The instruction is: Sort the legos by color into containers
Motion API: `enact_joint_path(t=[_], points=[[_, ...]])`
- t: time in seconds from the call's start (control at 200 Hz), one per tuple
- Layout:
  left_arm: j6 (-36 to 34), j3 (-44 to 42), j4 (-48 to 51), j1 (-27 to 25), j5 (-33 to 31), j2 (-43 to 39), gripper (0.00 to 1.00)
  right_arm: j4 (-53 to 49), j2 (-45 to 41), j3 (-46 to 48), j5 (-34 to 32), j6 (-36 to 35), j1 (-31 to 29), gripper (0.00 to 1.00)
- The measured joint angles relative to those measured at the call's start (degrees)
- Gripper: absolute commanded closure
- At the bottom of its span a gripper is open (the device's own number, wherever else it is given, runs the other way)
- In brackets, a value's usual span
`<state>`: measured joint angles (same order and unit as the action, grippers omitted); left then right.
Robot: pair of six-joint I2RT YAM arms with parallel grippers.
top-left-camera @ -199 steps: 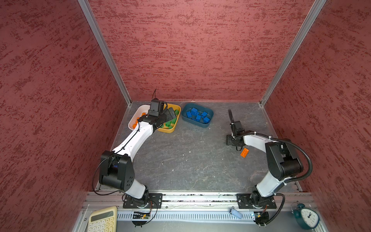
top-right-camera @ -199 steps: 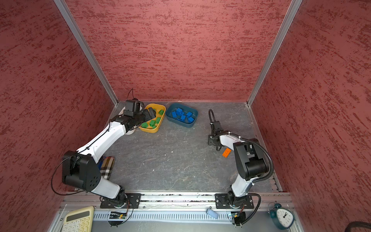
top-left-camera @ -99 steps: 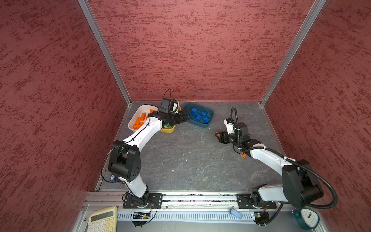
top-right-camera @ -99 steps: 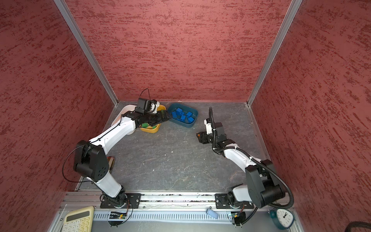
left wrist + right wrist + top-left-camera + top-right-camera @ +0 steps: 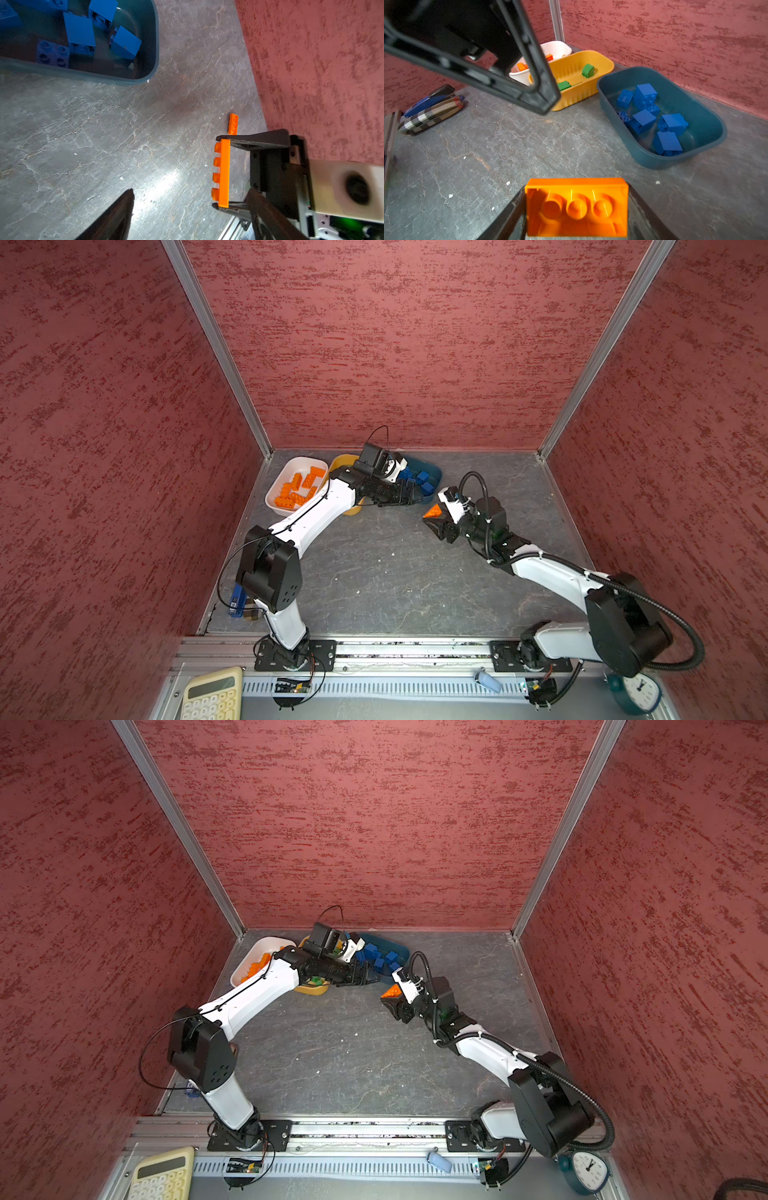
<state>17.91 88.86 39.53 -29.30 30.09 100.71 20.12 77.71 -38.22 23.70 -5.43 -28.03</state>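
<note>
Above the desk [image 5: 529,135], near the teal tub [image 5: 654,162] of blue bricks [image 5: 643,120], right end effector [image 5: 215,172] grips an orange brick [image 5: 225,172] by its ends; left end effector [image 5: 411,498], open and empty, faces it.

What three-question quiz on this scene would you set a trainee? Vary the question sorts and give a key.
1. True or false: the right claw holds a green brick.
2. Which tub holds the blue bricks? A white tub, B yellow tub, C teal tub.
3. Fill in: a loose orange brick lies on the ____.
Key: 1 false: the held brick is orange. 2 C. 3 table.
</note>
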Motion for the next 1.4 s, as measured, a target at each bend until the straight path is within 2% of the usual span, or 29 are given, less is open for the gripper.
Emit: enact_joint_path(t=[0.301,0.456,0.511,0.581,0.621,0.681,0.746,0.771,0.801,0.816,0.907,1.022,1.403], points=[[-3.5,2.6,4.6,-2.0,1.7,2.8,0.45,1.9,2.5,-2.3,4.1,-2.6,-2.8,0.41],[-5.5,3.9,6.1,-2.7,4.0,4.5,0.59,2.9,3.7,-3.7,5.2,-2.6,-3.5,0.42],[-6.3,4.0,6.8,-2.9,4.5,4.7,0.69,3.1,3.8,-3.7,5.4,-2.6,-3.7,0.42],[-7.2,3.9,7.6,-3.1,4.9,4.8,0.92,3.2,4.0,-3.7,5.7,-2.5,-3.7,0.42],[-6.3,4.0,8.0,-3.1,4.4,4.8,1.0,3.3,4.1,-3.7,5.2,-3.0,-3.8,0.42],[-6.0,4.1,8.5,-3.0,4.2,4.8,1.0,3.3,4.3,-3.7,5.2,-3.0,-3.9,0.4],[-6.1,4.1,8.9,-3.0,4.1,4.8,1.0,3.3,4.3,-3.7,5.3,-3.0,-4.1,0.29],[-6.1,4.1,8.9,-3.0,4.1,4.8,1.0,3.4,4.3,-3.7,5.2,-2.6,-4.1,0.23],[-6.5,4.1,8.9,-3.0,3.8,4.8,1.0,3.4,4.3,-3.7,5.2,-2.0,-4.1,0.04],[-6.7,4.1,8.9,-3.0,3.5,4.8,1.0,3.5,4.3,-3.7,5.2,-1.9,-4.1,0.01],[-7.1,4.1,8.9,-2.6,0.9,4.8,1.0,3.7,4.1,-3.7,3.7,0.3,-4.1,0.01],[-7.0,3.1,8.0,-0.6,-2.3,3.9,1.0,3.6,1.5,-1.9,-2.5,5.0,-4.1,0.01],[-3.9,-1.8,2.4,16.3,-14.9,-2.3,1.0,-0.7,-15.6,10.1,-28.1,20.5,-3.5,0.01]])
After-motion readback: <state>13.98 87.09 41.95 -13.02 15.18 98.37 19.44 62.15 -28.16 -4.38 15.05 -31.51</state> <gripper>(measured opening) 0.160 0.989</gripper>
